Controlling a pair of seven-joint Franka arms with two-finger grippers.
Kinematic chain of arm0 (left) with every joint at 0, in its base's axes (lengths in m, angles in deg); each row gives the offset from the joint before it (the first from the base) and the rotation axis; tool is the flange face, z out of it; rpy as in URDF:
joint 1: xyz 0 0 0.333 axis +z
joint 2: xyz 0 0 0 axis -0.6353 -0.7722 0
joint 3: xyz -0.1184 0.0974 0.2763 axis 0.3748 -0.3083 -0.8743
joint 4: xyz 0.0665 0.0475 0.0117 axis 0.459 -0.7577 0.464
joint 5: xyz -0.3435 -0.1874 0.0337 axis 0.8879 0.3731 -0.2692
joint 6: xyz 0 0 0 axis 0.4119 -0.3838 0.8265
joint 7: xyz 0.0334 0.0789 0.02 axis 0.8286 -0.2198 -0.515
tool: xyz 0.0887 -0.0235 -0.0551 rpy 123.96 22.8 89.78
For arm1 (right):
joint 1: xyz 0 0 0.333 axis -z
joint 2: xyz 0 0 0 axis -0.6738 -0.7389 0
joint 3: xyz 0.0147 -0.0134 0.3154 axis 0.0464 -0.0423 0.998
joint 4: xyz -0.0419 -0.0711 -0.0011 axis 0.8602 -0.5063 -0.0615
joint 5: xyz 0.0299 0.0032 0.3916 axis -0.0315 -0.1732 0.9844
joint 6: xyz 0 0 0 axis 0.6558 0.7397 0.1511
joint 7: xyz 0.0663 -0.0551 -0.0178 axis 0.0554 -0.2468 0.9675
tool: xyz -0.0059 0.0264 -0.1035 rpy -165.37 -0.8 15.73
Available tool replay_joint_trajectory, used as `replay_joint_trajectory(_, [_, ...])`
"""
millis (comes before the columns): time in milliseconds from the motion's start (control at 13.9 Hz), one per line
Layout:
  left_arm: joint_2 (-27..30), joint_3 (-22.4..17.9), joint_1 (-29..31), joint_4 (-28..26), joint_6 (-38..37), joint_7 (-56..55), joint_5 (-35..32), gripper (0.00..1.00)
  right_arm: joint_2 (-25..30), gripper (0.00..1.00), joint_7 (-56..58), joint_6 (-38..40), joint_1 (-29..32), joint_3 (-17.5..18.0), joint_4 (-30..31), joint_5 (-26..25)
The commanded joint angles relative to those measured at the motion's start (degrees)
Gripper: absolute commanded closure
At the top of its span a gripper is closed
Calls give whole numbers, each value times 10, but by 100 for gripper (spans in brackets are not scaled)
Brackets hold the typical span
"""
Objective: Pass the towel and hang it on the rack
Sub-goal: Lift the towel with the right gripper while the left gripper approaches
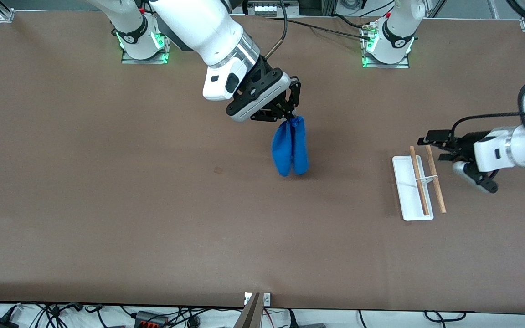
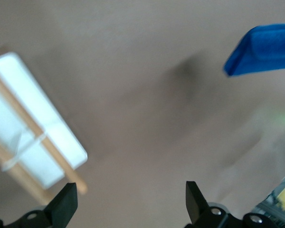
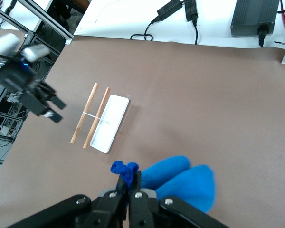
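Right gripper point(image 1: 292, 117), at the middle of the brown surface point(image 1: 107, 205): fingers point(image 3: 128, 187) pinched shut on the bunched top corner of the small royal-blue soft towel point(image 1: 290, 148). Towel hanging folded in two lobes below the fingers, lifted above the surface, with a faint shadow under its lower edge. In the right wrist view, blue cloth spilling out beside the closed black fingers, a knot of fabric poking up between them.

Toward the left arm's end of the surface: small rack point(image 1: 412, 187) with a white rectangular flat base, a thin white upright and two parallel light-brown wooden rods point(image 1: 435, 179). Rack standing flat on the surface, well apart from the towel; one rod over the base, the other overhanging its edge on the side toward the left arm.

Left gripper point(image 1: 450, 153), just beside the rack at the end of the surface: black fingers point(image 2: 66, 204) spread wide, gripping nothing, pointed toward the rods. In the left wrist view, both fingertips apart with bare surface between, rack base and rods close by, a corner of the blue towel farther off.
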Motion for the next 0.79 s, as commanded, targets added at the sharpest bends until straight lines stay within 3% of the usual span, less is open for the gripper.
replay_joint_trajectory(0, [-5, 5, -28, -10, 49, 119, 18, 0, -15, 100, -14, -13, -16, 0, -17, 6])
replay_joint_trajectory(432, [-41, 40, -34, -33, 111, 351, 97, 0, -17, 100, -10, -31, -18, 0, -15, 6])
replay_joint_trajectory(719, [-48, 98, -33, -87, 193, 524, 213, 0, -17, 100, -10, -31, -19, 0, -15, 6])
